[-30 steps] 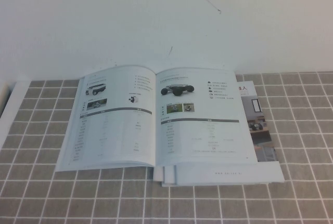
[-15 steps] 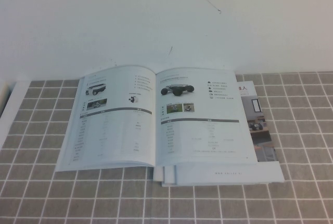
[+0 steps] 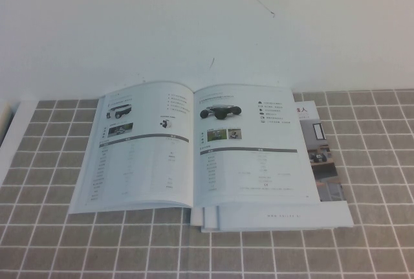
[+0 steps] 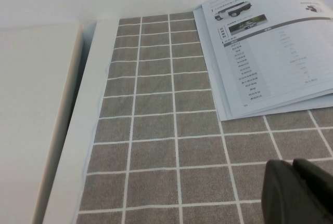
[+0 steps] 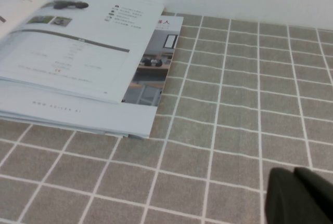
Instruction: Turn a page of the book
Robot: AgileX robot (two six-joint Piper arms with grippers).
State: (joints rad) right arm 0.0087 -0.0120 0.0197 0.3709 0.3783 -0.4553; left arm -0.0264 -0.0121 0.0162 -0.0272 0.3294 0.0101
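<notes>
The book lies open on the grey checked cloth in the middle of the high view. Its right-hand page is flat and shows a dark low wheeled vehicle, small photos and a grey-headed table. The book's left page shows in the left wrist view, its right page in the right wrist view. Neither arm shows in the high view. My left gripper is shut and empty above the cloth, left of the book. My right gripper is shut and empty above the cloth, right of the book.
A wider brochure with coloured room photos lies under the book and sticks out at its right and front; it also shows in the right wrist view. A white wall rises behind. The cloth's left edge meets a white table border.
</notes>
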